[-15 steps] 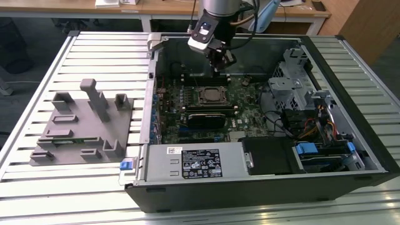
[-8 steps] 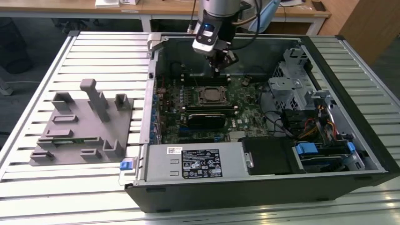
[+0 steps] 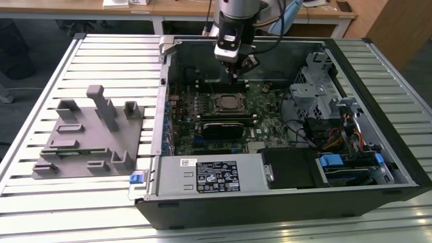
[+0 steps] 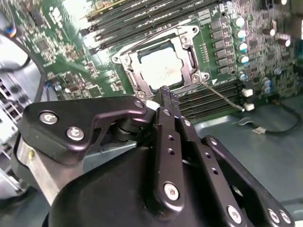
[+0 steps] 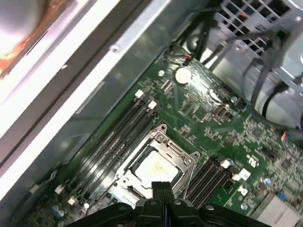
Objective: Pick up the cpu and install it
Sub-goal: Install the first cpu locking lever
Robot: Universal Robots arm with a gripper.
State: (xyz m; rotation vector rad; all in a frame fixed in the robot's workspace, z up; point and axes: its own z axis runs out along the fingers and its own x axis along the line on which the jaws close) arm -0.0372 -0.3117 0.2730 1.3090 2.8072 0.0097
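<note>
**Cpu in socket, jaws shut and empty**

The cpu (image 4: 160,68) lies inside the socket (image 4: 188,47) on the board, in the far part of the case (image 3: 202,207), toward the exterior view's left. The jaws are closed on nothing, tips together just above the socket's edge. If the chip sits skewed, a downward nudge from those tips could bend pins or scrape the frame.

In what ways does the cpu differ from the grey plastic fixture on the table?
The cpu is pale silver; the grey plastic fixture is dull grey. The cpu is far smaller than the fixture. The cpu lies flat inside the socket frame in the case; the fixture sits outside on the slatted table, with upright posts. Neither is held by the tool.
</note>
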